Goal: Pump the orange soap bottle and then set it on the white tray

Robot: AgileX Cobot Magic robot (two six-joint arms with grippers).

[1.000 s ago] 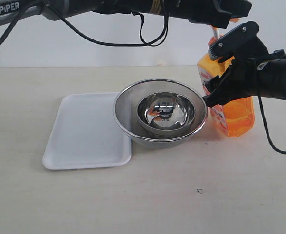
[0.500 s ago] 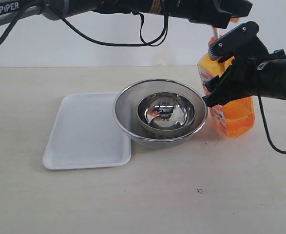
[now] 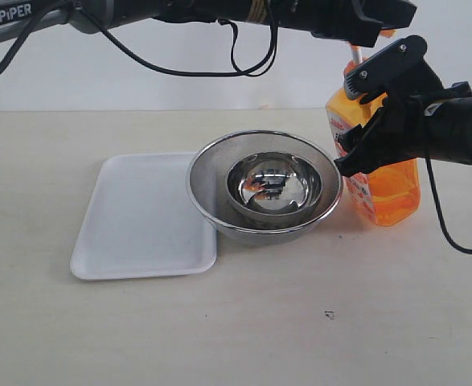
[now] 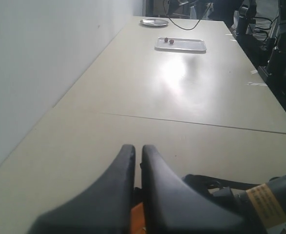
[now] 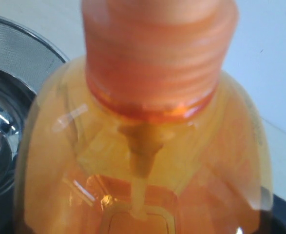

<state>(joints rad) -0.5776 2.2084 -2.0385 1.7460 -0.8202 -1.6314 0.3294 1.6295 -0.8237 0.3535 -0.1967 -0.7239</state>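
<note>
The orange soap bottle (image 3: 390,191) stands upright on the table, just right of the steel bowls. My right gripper (image 3: 356,121) is shut on its upper body. In the right wrist view the bottle (image 5: 147,146) fills the picture, neck and shoulders close up, and my own fingers show only at the lower corners. My left arm reaches across the top, and the left gripper (image 3: 376,24) sits over the pump head, which is mostly covered. Its fingers (image 4: 155,195) are shut, with a sliver of orange (image 4: 137,220) beneath them. The white tray (image 3: 131,229) lies flat at the left, apart from the bottle.
A round steel mesh strainer bowl (image 3: 211,201) holding a smaller shiny steel bowl (image 3: 269,186) stands between tray and bottle, its rim overlapping the tray's right edge. A cable hangs under the left arm (image 3: 244,56). Bare tabletop (image 3: 300,322) spreads in front.
</note>
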